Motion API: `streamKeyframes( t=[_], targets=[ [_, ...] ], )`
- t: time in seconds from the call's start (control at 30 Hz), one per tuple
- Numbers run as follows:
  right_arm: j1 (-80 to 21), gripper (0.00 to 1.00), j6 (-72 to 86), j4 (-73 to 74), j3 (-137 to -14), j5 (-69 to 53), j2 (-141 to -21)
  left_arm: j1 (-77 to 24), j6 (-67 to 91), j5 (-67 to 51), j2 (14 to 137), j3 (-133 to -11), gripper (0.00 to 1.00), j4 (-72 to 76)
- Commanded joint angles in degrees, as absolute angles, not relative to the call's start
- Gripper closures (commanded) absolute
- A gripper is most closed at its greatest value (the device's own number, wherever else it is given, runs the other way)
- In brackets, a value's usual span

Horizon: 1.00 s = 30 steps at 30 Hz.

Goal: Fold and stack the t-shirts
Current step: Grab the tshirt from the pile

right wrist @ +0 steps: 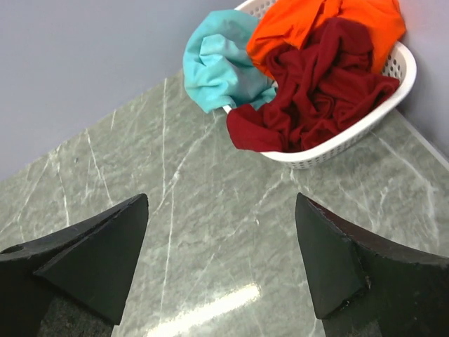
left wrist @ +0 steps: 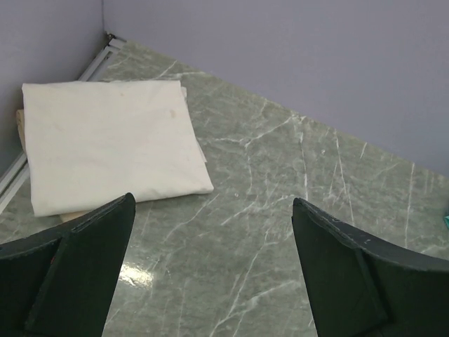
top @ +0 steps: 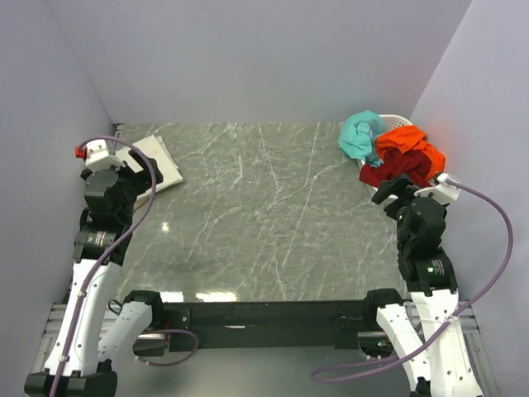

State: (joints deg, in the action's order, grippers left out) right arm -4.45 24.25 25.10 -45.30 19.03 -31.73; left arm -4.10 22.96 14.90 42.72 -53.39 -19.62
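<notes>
The left wrist view is showing the folded cream t-shirt (left wrist: 112, 144) lying in the tabletop's (left wrist: 280, 232) far-left corner, beyond the wide-open, empty left gripper (left wrist: 212, 210). The right wrist view is showing the teal t-shirt (right wrist: 217, 60), orange t-shirt (right wrist: 316, 21) and dark red t-shirt (right wrist: 316, 91) heaping in the basket (right wrist: 351, 140), beyond the right gripper (right wrist: 221, 203), likewise gaping and holding nothing.

The left arm (top: 89, 277) and right arm (top: 430, 266) stand bent at their own sides. The left hand (left wrist: 212, 203) tilts forward and down, jaws spread wide, empty. The right hand (right wrist: 221, 198) gapes likewise, gripping nothing.
</notes>
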Motion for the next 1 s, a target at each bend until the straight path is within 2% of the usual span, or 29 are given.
streamKeyframes(
  t=[0.0,0.2,0.4,0.6,0.73,0.83,0.97],
  targets=[
    [-4.1,0.09,24.6,28.2,-50.1,20.1,-32.0,-4.1,21.3,14.3,44.0,-53.9,0.01,-17.6],
    [-4.1,0.09,23.0,30.8,-55.8,19.7,-36.8,-4.1,16.0,10.1,46.5,-49.1,0.01,-11.6],
    [-4.1,0.09,22.2,30.1,-63.3,17.8,-47.6,-4.1,16.0,8.8,45.9,-43.2,0.01,-9.1],
    [-4.0,0.07,22.1,32.4,-76.1,13.0,-65.2,-4.1,16.7,12.0,44.7,-41.5,0.01,-9.6],
    [0.3,0.1,23.5,35.0,-84.2,6.4,-80.3,-4.1,16.4,14.6,44.6,-39.7,0.01,-8.4],
    [3.6,0.16,24.1,34.5,-87.7,1.9,-88.9,-4.1,16.0,13.1,45.0,-40.3,0.01,-9.0],
    [4.7,0.18,23.7,32.8,-91.5,1.1,-97.3,-4.2,14.8,5.2,45.4,-39.7,0.03,-7.6]
  ],
)
